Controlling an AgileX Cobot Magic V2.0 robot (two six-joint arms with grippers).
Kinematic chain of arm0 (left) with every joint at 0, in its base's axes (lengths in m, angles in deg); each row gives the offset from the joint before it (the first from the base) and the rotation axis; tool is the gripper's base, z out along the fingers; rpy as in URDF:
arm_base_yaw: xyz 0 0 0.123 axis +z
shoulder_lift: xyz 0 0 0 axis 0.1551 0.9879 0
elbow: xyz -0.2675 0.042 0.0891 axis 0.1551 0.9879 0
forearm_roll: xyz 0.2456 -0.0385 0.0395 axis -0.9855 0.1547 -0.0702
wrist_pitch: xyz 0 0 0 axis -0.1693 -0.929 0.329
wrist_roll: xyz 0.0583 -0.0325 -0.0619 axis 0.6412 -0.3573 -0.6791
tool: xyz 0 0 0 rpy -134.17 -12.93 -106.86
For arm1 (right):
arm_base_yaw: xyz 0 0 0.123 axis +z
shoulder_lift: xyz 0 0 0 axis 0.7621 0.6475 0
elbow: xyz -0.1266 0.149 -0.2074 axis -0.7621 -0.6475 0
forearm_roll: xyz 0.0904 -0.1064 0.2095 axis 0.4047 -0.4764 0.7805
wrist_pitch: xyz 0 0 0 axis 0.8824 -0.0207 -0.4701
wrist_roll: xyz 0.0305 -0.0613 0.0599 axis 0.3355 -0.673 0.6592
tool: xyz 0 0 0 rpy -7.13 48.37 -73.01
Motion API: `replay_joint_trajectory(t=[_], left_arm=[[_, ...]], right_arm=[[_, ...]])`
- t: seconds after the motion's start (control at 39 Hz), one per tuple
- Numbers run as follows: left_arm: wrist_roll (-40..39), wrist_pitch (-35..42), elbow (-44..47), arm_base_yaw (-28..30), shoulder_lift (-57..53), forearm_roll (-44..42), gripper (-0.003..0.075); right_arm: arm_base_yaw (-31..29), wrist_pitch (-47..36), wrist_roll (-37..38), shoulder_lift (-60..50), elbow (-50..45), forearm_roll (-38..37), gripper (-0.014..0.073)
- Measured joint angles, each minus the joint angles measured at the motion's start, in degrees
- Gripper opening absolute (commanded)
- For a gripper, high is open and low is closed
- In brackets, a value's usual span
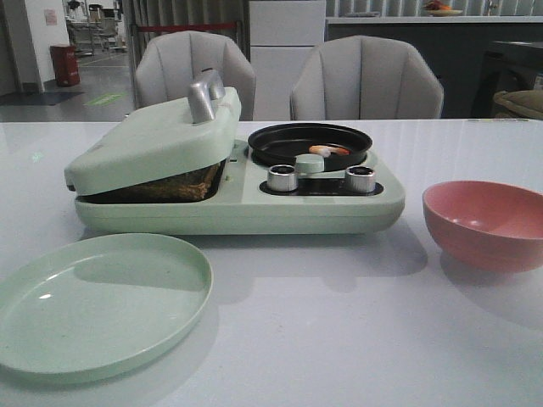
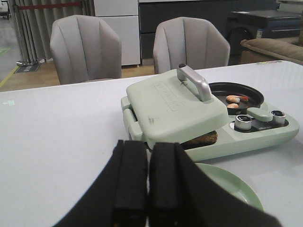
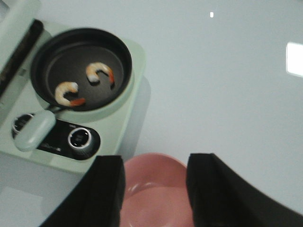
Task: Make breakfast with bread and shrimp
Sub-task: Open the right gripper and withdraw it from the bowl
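The pale green breakfast maker (image 1: 254, 203) stands mid-table with its lid (image 1: 153, 140) nearly down. The bread (image 1: 174, 188) shows only as a dark-crusted edge under that lid, and its edge (image 2: 201, 139) also peeks out in the left wrist view. Two shrimp (image 3: 100, 73) (image 3: 68, 93) lie in the black round pan (image 3: 80, 66); from the front one shrimp (image 1: 327, 150) is visible. My left gripper (image 2: 148, 156) is shut and empty, held back from the maker above the table. My right gripper (image 3: 154, 175) is open above the pink bowl (image 3: 154, 194), holding nothing.
A pale green plate (image 1: 97, 301) lies at the front left. The pink bowl (image 1: 484, 222) sits to the right of the maker. Two silver knobs (image 1: 282, 178) (image 1: 360, 178) and a green pan handle (image 1: 310, 163) face forward. Two grey chairs (image 1: 365, 80) stand behind the table.
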State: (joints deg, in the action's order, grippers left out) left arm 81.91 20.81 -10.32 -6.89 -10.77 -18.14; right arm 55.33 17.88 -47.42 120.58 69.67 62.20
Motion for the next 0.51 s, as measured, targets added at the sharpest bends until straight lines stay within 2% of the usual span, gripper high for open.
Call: replay_joint_trajectory(t=[0.31,0.51], left_arm=[[0.0,0.0,0.0,0.0,0.0,0.0,0.0113],[0.0,0.0,0.0,0.0,0.0,0.0,0.0113]], right_arm=[[7.6,-15.9,0.0,-19.8,-19.0,1.8,0.0426],[8.9,-17.5,0.0,-34.2,-30.4,2.9,0.0426]])
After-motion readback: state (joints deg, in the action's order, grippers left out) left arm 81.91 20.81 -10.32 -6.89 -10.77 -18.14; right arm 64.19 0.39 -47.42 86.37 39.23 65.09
